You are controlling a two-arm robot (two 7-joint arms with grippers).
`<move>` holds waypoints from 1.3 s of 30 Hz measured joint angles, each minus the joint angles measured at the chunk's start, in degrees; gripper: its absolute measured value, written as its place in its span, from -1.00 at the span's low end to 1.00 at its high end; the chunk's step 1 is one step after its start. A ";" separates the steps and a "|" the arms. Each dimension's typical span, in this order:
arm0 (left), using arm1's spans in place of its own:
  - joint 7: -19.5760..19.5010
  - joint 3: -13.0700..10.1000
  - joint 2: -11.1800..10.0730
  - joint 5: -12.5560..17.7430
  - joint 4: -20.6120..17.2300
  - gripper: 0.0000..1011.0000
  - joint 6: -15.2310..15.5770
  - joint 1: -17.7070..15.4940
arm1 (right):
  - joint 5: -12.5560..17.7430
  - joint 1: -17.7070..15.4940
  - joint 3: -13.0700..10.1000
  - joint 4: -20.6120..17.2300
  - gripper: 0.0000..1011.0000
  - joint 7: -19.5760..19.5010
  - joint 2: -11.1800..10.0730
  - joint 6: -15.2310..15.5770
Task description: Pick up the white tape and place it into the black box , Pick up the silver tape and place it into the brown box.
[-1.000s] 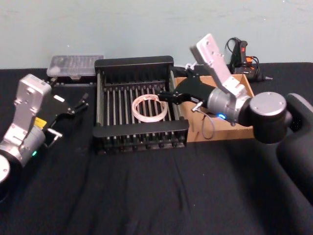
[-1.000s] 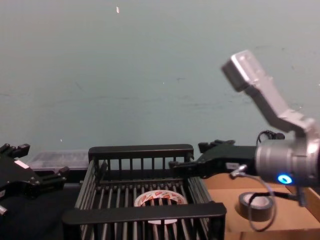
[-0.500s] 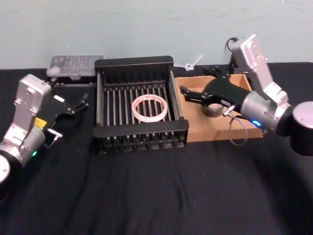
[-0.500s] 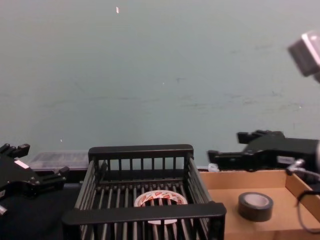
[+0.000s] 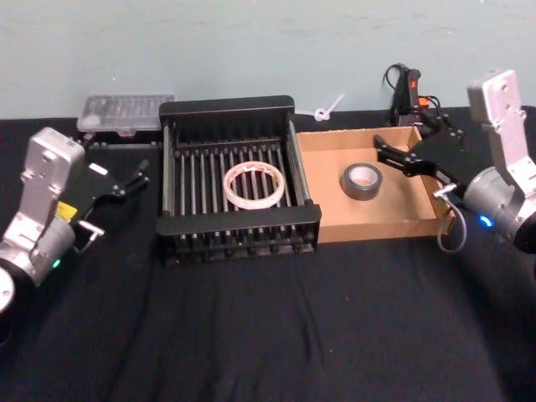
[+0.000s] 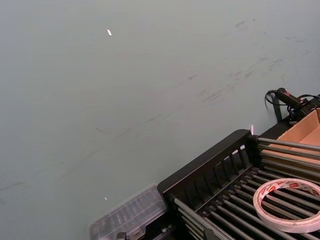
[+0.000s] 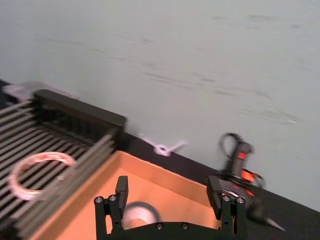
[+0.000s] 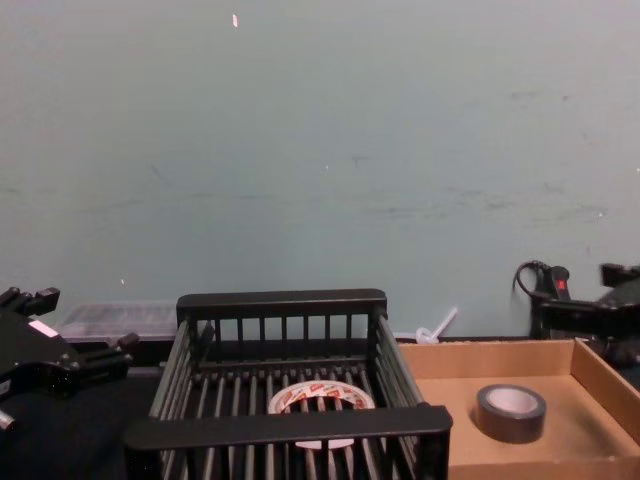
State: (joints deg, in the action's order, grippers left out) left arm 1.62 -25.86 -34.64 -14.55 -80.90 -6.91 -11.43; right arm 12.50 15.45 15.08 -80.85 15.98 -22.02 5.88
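White tape [image 5: 253,184], a wide thin ring with red print on its inner core, lies flat on the slatted bottom of the black box [image 5: 226,108], a little toward two o'clock from the crate's middle; the silver tape [image 5: 360,179] lies flat on the floor of the brown box [image 5: 381,227] just beside it at three o'clock, toward that tray's nine o'clock half. Judged from how they lie, both rolls already sit where the task wants them. The white ring looks light and thin-walled, so it would probably flex if squeezed hard across its width; a sounder hold would be one finger inside the core and one outside, pinching the band at any point on the rim. It rests across bars, so a fingertip could slip into a gap between slats. The grey roll looks thicker, stiffer and somewhat heavier, with a matte backing that should not slide; its pale core is open upward, so the same wall pinch would serve, or a grasp across the outer width if the jaws open far enough. The right gripper [image 5: 405,159] hovers over the tray's three o'clock wall with its two fingers spread apart and nothing between them, as the right wrist view confirms. The left gripper [image 5: 134,178] waits at nine o'clock of the crate, its fingers parted and empty.
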 joint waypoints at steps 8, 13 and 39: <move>0.00 0.00 0.00 0.00 0.00 0.98 0.00 0.00 | -4.96 -1.40 -2.28 1.85 0.98 -7.89 1.96 -2.41; 0.00 0.00 0.00 0.00 0.00 0.98 0.00 0.00 | -9.35 -1.35 -2.15 4.17 0.98 -12.26 3.09 -4.88; 0.00 0.00 0.00 0.00 0.00 0.98 0.00 0.00 | -14.16 -0.76 -1.78 7.83 0.98 -14.62 4.83 -7.04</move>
State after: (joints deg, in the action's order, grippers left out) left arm 1.62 -25.86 -34.65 -14.55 -80.90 -6.91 -11.43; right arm -1.65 14.69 13.30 -73.02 1.35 -17.20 -1.16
